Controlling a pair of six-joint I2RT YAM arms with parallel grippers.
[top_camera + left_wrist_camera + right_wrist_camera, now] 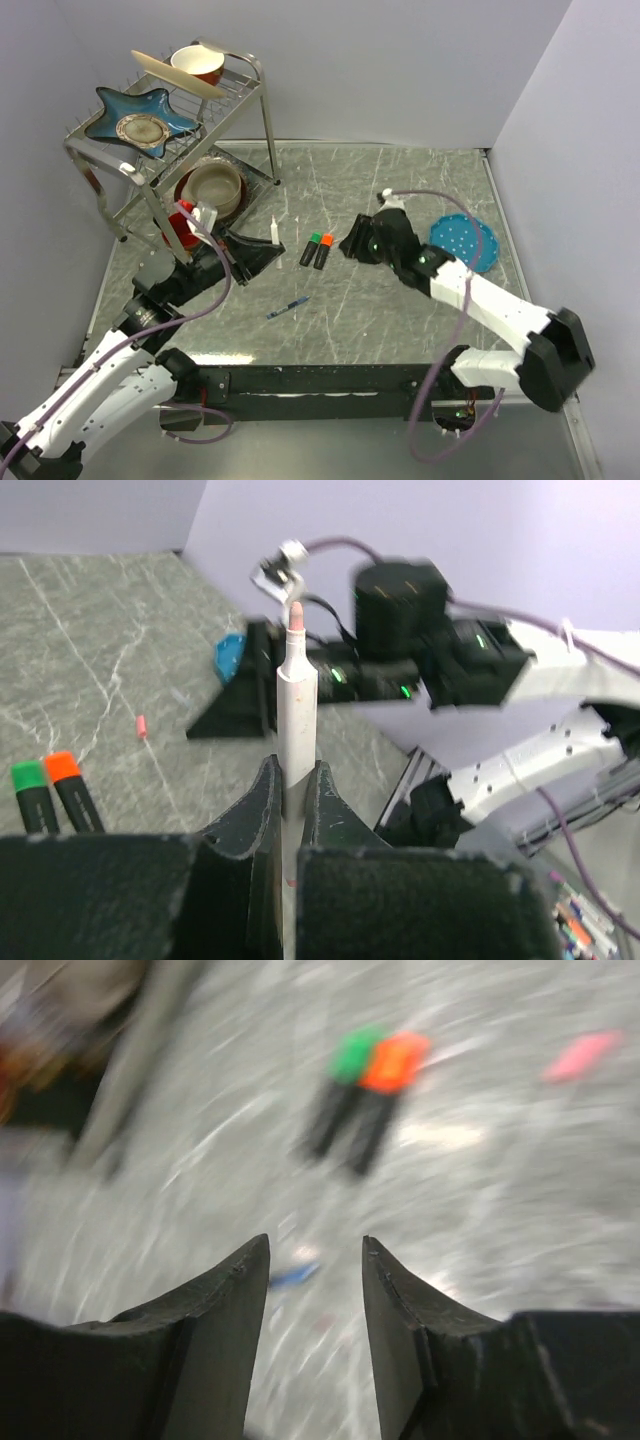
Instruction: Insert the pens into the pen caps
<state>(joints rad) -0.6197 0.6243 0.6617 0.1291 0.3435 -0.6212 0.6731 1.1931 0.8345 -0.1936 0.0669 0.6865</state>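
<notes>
Left wrist view shows the left gripper (292, 775) clenched on the white pen (296, 710), which stands upright with its pink tip bare, left of the tabletop's (400, 300) middle. The right gripper (316, 1245) hangs right of the middle, its fingers parted with nothing between them. That view is blurred, so finer detail is lost.

Two markers (321, 256) lie side by side near the middle of the tabletop. One wears the green cap (352, 1053), the other the orange cap (395, 1060); both caps look seated, so I judge that pair finished.

The pink cap (141, 726) lies loose on the tabletop between the markers and the right gripper, apart from both; from above I cannot pick it out. The blue pen (288, 308) lies alone toward the near edge, and no cap for it shows anywhere.

So roughly half is done. The white pen is in hand but uncapped; the pink cap has yet to be picked up and pushed on; whether the blue pen needs anything, I cannot tell.
</notes>
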